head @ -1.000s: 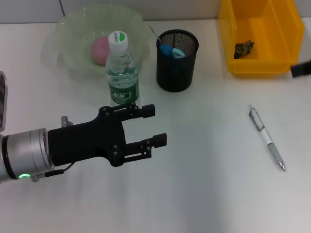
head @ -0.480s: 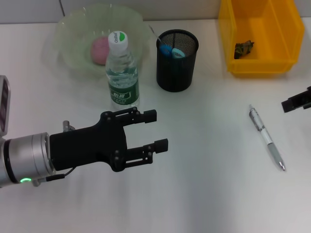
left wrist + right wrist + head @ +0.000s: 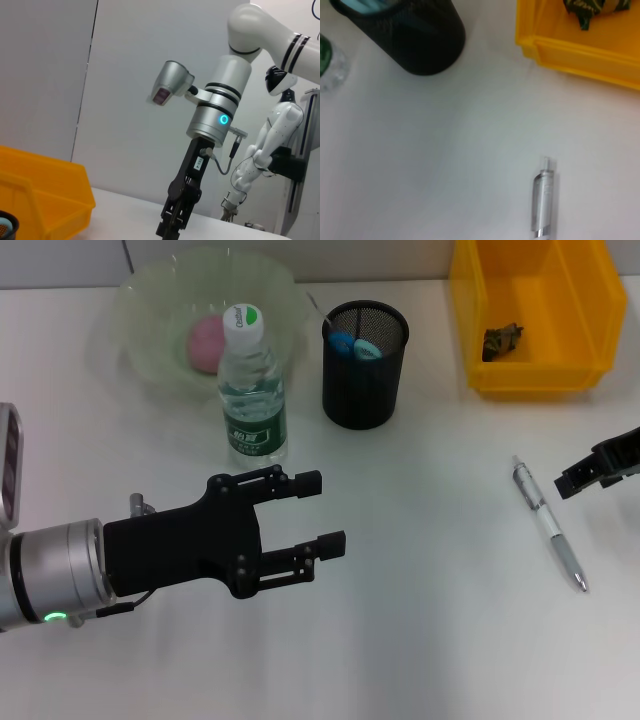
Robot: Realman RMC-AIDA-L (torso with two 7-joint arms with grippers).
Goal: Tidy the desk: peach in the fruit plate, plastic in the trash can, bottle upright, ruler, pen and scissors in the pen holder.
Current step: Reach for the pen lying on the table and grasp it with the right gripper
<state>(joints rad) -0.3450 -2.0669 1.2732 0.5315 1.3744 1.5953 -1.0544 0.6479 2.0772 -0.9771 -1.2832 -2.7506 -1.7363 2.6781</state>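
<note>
A slim silver metal pen (image 3: 548, 524) lies on the smooth white surface (image 3: 420, 620), beside the right gripper (image 3: 600, 468), fingers' state unclear. The left gripper (image 3: 318, 511), fingers spread, grasps nothing. The right wrist view shows crumpled plastic (image 3: 590, 9) in the yellow bin (image 3: 580, 50).

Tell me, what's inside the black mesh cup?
Inside the black mesh pen holder, two blue, rounded handle tops poke up near the rim. The mesh wall hides everything below them, so the rest cannot be seen.

The left arm's black two-fingered gripper (image 3: 315, 510) reaches in from the left on a silver wrist with a green light, its fingers spread apart, nothing between them. The right arm's black gripper (image 3: 600, 465) enters at the right edge; the left wrist view shows it pointing down at a slant.
</note>
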